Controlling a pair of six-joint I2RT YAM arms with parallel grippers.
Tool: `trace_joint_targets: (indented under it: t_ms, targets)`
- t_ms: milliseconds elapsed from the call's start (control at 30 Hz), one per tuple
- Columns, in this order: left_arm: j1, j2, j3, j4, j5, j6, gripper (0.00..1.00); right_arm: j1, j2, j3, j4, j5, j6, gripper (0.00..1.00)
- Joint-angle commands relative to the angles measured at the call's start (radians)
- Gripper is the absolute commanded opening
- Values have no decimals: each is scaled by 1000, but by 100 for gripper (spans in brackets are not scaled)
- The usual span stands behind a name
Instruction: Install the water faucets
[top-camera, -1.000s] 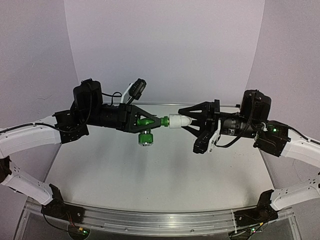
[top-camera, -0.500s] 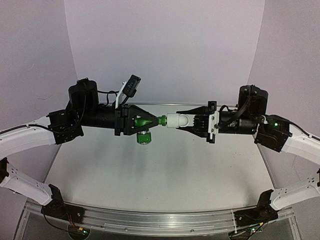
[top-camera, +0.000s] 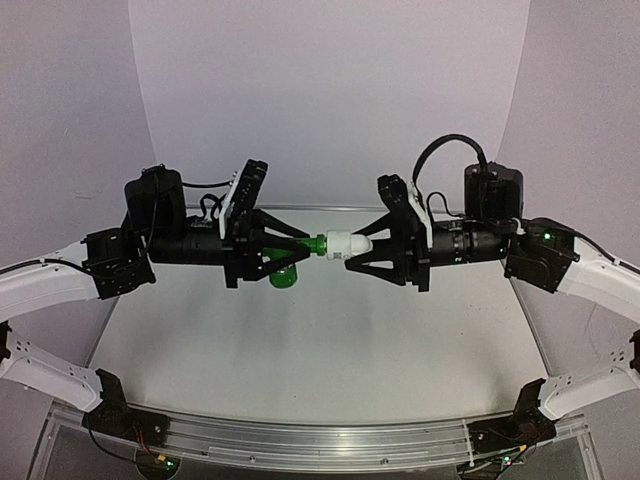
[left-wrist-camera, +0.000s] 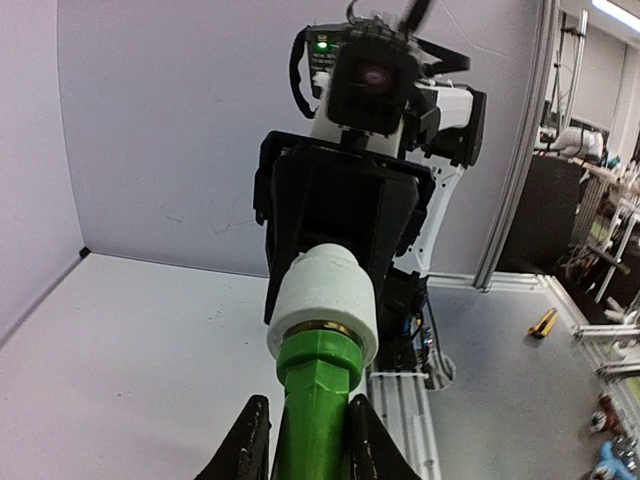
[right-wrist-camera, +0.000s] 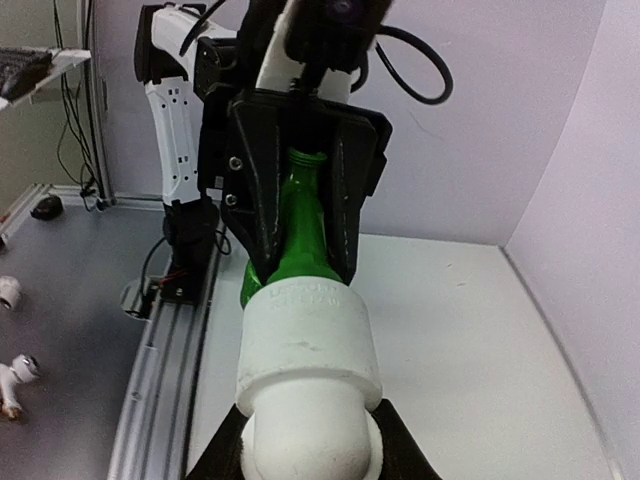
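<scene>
Your left gripper (top-camera: 300, 246) clamped the green plastic T-shaped tap (left-wrist-camera: 318, 395), your right gripper (top-camera: 358, 247) the white cylindrical fitting (right-wrist-camera: 308, 340); you needed coaxial threading.

**Green tap** (top-camera: 303, 246): T-shaped plastic body with a faceted stem, held horizontal in mid-air; its round knob (top-camera: 283, 279) hangs downward from the side branch, partly hidden. **White fitting** (top-camera: 346, 244): short, stubby cylinder with a rounded outer end, likewise horizontal and in line with the tap, its wide collar seated over the tap's outlet end. A thin brass-coloured ring (left-wrist-camera: 322, 326) shows at the joint, where the two parts touch.
</scene>
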Motion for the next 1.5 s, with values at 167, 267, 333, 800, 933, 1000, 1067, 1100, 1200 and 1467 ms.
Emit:
trace_joint_targets:
  t_ms: [167, 267, 333, 800, 933, 1000, 1067, 1100, 1200, 1467]
  targets:
    - [-46, -12, -4, -82, -274, 320, 0, 9, 92, 122, 82, -303, 632, 25]
    - [-47, -20, -3, -81, -276, 287, 0, 7, 89, 135, 80, -300, 635, 38]
    - [-47, -29, 3, -78, -272, 226, 0, 3, 80, 145, 67, -277, 587, 57]
    - [10, -56, 41, -107, -94, -303, 0, -14, -122, 70, -24, 146, -525, 98]
    - [17, -20, 58, -46, 10, -426, 0, -11, -177, -23, 4, 139, -866, 98]
    - [19, 3, 68, -20, 72, -493, 0, -9, -195, -79, 36, 143, -991, 98]
    - [21, 29, 83, 5, 128, -553, 0, -7, -211, -138, 95, 152, -1113, 98]
    - [21, 36, 86, 15, 142, -571, 0, -6, -216, -161, 133, 154, -1152, 98]
    - [21, 44, 72, 65, 158, -619, 0, -2, -218, -210, 215, 163, -1265, 97]
    - [24, 76, 55, 163, 192, -707, 0, 20, -207, -298, 356, 164, -1421, 88]
